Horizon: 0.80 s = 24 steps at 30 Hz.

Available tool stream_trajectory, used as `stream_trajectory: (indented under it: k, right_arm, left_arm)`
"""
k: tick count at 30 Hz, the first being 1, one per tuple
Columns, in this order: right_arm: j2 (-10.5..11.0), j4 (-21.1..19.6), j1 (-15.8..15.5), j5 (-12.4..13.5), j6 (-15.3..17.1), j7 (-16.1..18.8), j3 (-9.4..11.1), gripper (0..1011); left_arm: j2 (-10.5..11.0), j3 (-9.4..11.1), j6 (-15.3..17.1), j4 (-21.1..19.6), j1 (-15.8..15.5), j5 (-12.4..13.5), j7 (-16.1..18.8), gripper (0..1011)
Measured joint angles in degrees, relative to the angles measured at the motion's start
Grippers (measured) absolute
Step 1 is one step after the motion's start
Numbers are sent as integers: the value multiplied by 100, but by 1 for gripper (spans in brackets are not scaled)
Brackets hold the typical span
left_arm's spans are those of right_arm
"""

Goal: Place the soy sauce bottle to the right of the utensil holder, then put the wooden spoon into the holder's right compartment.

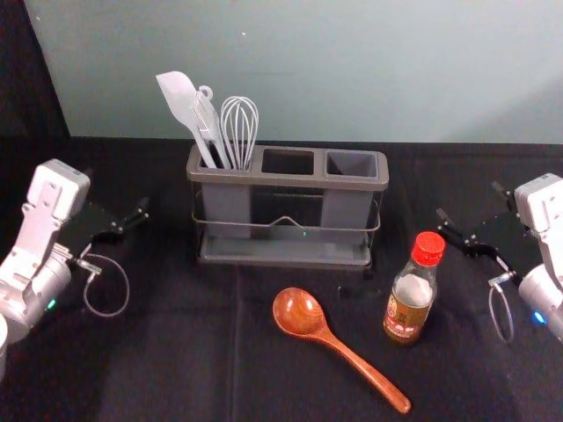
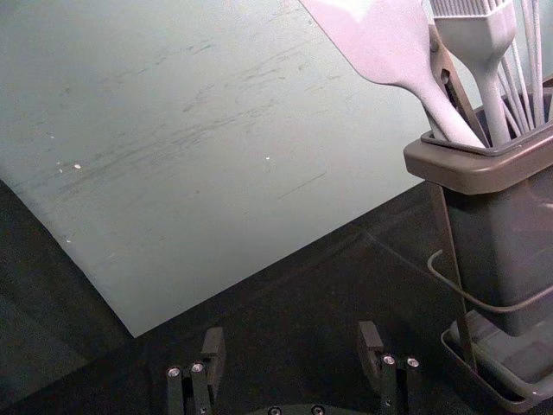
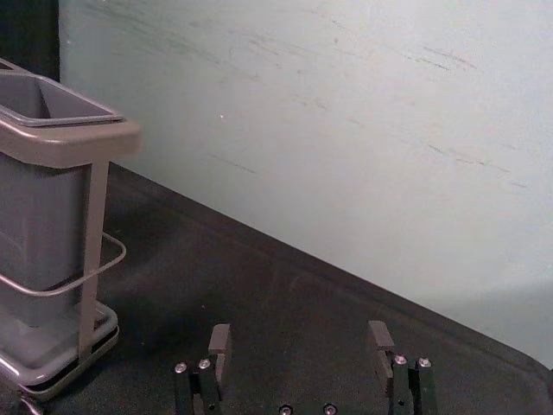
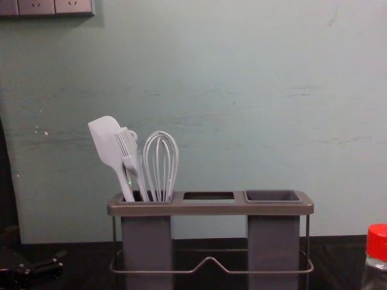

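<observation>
Black cloth between spoon and holder edge

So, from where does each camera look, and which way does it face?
Head: on the head, facing forward and down at the utensil holder, soy sauce bottle and wooden spoon; both arms show at the sides.
Left wrist: faces past the open left gripper toward the spatula and wall.
Right wrist: faces past the open right gripper toward the right compartment and wall.
Chest: lower, facing forward across the table; left gripper at lower left.
Head and chest share the whisk, holder and bottle.
</observation>
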Motion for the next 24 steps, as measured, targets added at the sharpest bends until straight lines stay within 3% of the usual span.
stream_trajectory:
  k: [24]
  right_arm:
    - [0, 0, 0, 0, 0, 0, 0, 1004]
  left_arm:
    - [0, 0, 0, 0, 0, 0, 0, 1005]
